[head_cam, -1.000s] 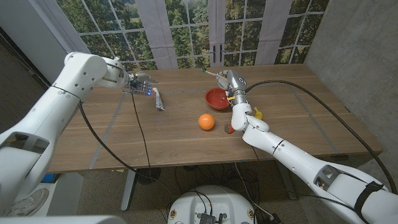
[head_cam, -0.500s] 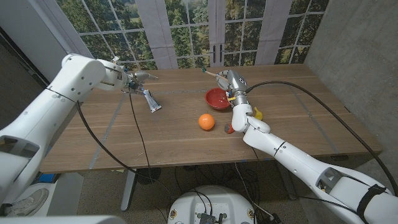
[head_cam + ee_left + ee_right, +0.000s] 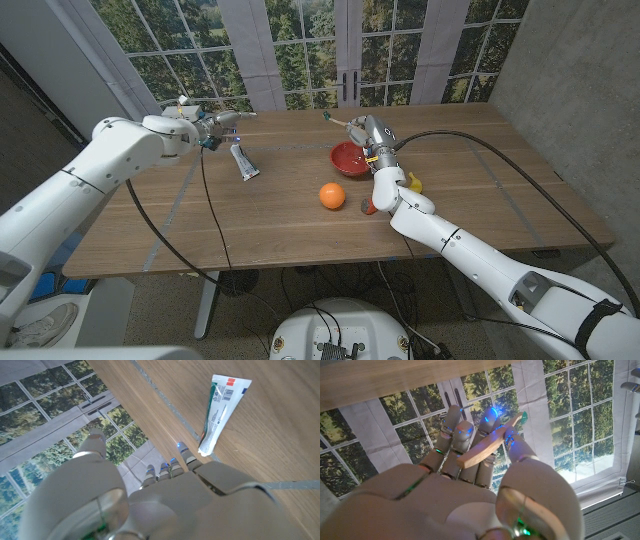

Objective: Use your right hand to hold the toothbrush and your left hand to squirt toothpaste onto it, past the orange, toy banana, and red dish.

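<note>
A white toothpaste tube (image 3: pixel 243 162) lies flat on the wooden table (image 3: pixel 270 230), seen close in the left wrist view (image 3: pixel 220 410). My left hand (image 3: pixel 213 126) hovers just behind and left of it, fingers (image 3: pixel 172 466) apart and holding nothing. My right hand (image 3: pixel 368 130) is raised above the red dish (image 3: pixel 350 159) and grips a wooden toothbrush (image 3: pixel 341 120), its green bristles pointing away toward the window (image 3: pixel 490 442). The orange (image 3: pixel 332 195) sits in front of the dish. The toy banana (image 3: pixel 413 182) peeks out right of my right forearm.
A small red object (image 3: pixel 368 208) lies by my right forearm, near the orange. A black cable (image 3: pixel 215 210) hangs from my left arm across the table's left part. Windows stand behind the far edge.
My left hand has risen higher above the toothpaste and opened fully. The tube has turned a little and now lies apart from the hand. The right hand has stayed put.
</note>
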Motion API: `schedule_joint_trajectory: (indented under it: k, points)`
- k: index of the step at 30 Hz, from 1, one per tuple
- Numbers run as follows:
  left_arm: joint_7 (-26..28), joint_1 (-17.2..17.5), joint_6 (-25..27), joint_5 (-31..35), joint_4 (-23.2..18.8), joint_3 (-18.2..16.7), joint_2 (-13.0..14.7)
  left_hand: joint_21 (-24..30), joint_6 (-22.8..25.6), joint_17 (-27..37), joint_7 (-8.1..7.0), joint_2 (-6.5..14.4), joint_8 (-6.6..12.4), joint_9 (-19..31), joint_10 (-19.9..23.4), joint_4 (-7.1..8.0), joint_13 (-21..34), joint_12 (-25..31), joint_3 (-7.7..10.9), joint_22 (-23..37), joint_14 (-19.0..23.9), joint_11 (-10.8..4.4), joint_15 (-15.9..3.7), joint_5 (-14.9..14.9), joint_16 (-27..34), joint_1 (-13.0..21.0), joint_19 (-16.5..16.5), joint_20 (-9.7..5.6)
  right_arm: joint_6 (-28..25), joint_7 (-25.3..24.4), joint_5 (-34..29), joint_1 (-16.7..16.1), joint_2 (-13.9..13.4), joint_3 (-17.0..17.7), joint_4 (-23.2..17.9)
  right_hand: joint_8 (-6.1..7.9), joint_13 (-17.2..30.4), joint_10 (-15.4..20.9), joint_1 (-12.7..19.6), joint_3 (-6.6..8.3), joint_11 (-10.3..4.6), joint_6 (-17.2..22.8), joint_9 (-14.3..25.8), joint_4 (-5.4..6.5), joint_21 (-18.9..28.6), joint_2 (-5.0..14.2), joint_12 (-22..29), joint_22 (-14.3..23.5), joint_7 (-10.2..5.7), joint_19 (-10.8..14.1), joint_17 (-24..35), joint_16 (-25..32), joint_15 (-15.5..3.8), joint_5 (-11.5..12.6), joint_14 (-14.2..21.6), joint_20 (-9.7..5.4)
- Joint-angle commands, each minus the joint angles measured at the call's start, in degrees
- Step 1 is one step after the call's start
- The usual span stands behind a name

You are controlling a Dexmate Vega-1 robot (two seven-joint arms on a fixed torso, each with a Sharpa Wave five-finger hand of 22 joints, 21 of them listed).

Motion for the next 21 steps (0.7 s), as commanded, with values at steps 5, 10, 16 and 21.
schedule_joint_trajectory:
  k: [5, 10, 16, 21]
  points:
    - [-10.79, 6.29, -21.40, 3.02, 5.69, -1.76, 0.09, -0.75, 0.17, 0.08, -1.13, 0.49, 0.35, -0.02, -0.62, 0.29, 0.03, 0.19, -0.07, 0.01, -0.55, -1.09, -0.78, -0.27, 0.24, -1.32, -0.11, -0.61, -2.30, 1.56, 2.50, 0.63, 1.47, -0.29, 1.24, 0.18, -0.41, 3.32, 0.54, 5.79, -3.39, 0.62, 0.13, 5.27, 0.02, 0.49, 0.13, 0.09, 0.02, -0.06, 0.13, -0.02, -6.61, 0.30, 0.01, -5.78]
    - [-12.99, 7.15, -24.94, 2.93, 6.77, -2.30, -0.22, -0.96, 0.77, 0.00, -2.09, 0.38, 0.50, -0.05, 0.13, 0.20, -0.01, 0.58, -0.39, 0.00, 0.06, -2.08, -1.70, -0.34, 0.53, -2.27, 0.77, -1.17, -3.17, 1.23, 2.92, 1.14, 2.17, -0.66, 2.57, 0.16, -0.71, 3.23, 0.57, 5.82, -3.28, 0.64, 0.09, 5.25, 0.02, 0.51, -0.07, 0.09, 0.12, -0.07, 0.13, -0.03, -6.61, 0.30, -0.01, -5.67]
    - [-14.64, 7.93, -27.82, 2.59, 7.81, -2.59, -0.95, -1.03, 1.75, -0.05, -2.87, -0.27, 0.68, -0.09, 1.25, -0.06, -0.04, 0.96, -0.95, -0.02, 1.27, -3.00, -2.59, -0.44, 0.86, -3.48, 2.48, -1.72, -4.81, 0.86, 2.69, 1.80, 2.67, -1.54, 3.76, 0.01, -0.96, 3.11, 0.59, 5.84, -3.22, 0.35, 0.00, 5.24, 0.02, 0.50, -0.25, 0.09, -0.08, -0.11, 0.12, -0.07, -6.60, 0.27, -0.08, -5.55]
    - [-15.06, 8.42, -29.82, 2.59, 8.16, -3.00, -1.46, -1.05, 2.48, -0.07, -3.45, -0.61, 0.81, -0.10, 1.78, -0.20, -0.06, 1.08, -1.24, -0.02, 1.62, -3.46, -2.89, -0.48, 0.86, -4.10, 3.43, -1.57, -6.35, 0.35, 1.69, 2.49, 3.01, -2.78, 4.89, -0.03, -1.57, 3.22, 0.56, 5.82, -3.25, 0.29, -0.06, 5.26, 0.02, 0.47, -0.57, 0.10, -0.17, -0.21, 0.09, -0.13, -6.59, 0.25, -0.18, -5.37]
